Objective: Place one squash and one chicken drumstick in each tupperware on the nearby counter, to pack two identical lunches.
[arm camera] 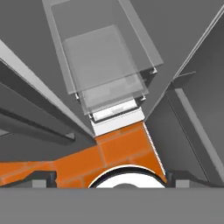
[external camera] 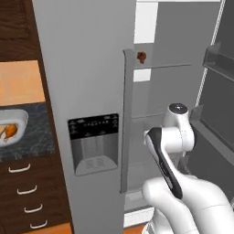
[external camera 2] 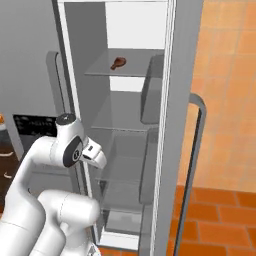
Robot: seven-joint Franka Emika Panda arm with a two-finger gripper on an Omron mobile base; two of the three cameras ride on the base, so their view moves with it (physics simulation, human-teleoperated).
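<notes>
Fridge: I'm parked at the open fridge point(external camera 2: 165, 100); the right base view looks straight into the compartment with its glass shelves point(external camera 2: 125, 70).
Chicken drumstick: one chicken drumstick point(external camera 2: 118, 62) lies on the upper shelf; from the left base view I catch it as a small brown lump point(external camera: 141, 56) just past the closed door's edge.
Left base extras: this side gives me the dispenser panel point(external camera: 93, 144) on the closed door, plus the counter point(external camera: 32, 132) at far left with a tupperware point(external camera: 13, 128) on it, something orange-brown already inside.
Drawers: dark wood drawers point(external camera: 27, 192) with curved silver handles sit under that counter.
Hand view: I'm looking down through stacked clear shelves point(arm camera: 103, 65) to the orange tiled floor point(arm camera: 118, 151).
Gripper: finger tips point(arm camera: 41, 179) stand far apart at the bottom corners, jaws released, holding nothing.
Writing: the dispenser's small marks are too blurred for me to read.
</notes>
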